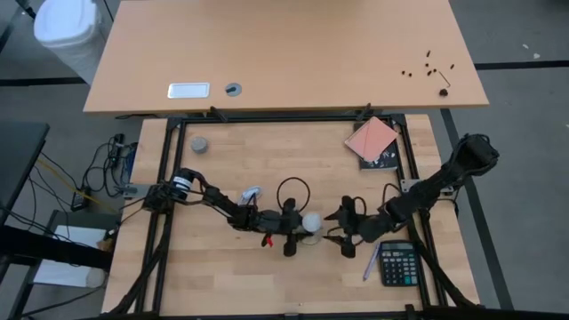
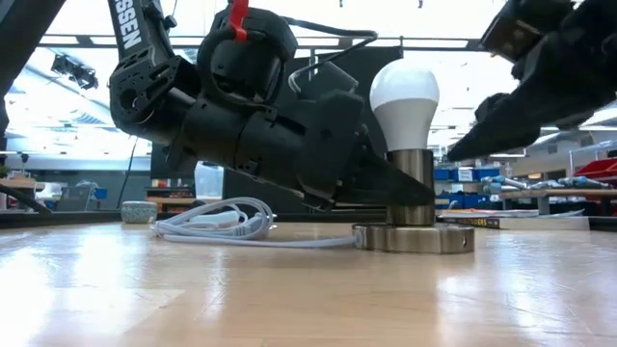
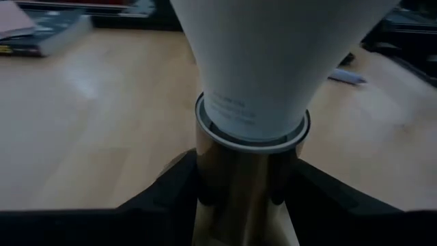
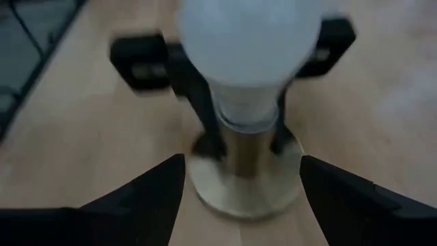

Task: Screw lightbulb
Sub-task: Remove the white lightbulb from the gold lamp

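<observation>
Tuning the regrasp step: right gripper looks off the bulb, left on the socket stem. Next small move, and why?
Probably bring the right gripper forward and close on the lightbulb for another turn. Its fingers stand open short of the bulb, which sits upright in the socket, while the left gripper clamps the socket's stem, steadying it.

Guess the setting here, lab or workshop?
Most likely a robotics lab or workshop: a framed wooden table with two arms, cables trailing on the floor, a second desk behind it, and shelving with storage bins in the background.
</observation>
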